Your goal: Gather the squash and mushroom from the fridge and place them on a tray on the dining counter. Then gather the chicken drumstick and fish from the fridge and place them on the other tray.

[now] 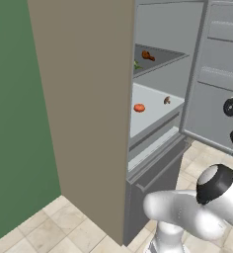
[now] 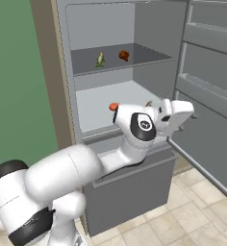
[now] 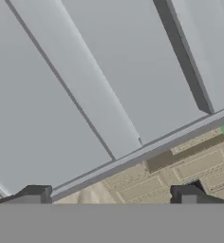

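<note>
Standing open before the robot, the fridge [image 2: 134, 43] fills most of both base views, its grey door [image 2: 207, 96] swung out to the right with ribbed shelves on its inner face. Beside it on the left runs a tall beige cabinet side [image 1: 84, 108], and beyond that a green wall [image 1: 12, 123]; pale floor tiles [image 2: 182, 216] lie below.

Inside, the upper shelf [image 2: 144, 60] carries the chicken drumstick [image 2: 124, 55], reddish brown, toward the back right, and near it to the left the small green fish. On the lower shelf [image 1: 153, 106] lie the small round orange-red squash [image 1: 139, 107], well forward, and the little brown mushroom [image 1: 167, 100], further right and apart from it.

The white arm reaches up in front of the lower shelf, and the gripper [image 3: 111, 194] points at the inner face of the door: the hand view shows grey door panels, the door's side edge and beige surfaces beyond it. Its two dark fingertips [image 3: 35, 193] stand wide apart with nothing between them.
</note>
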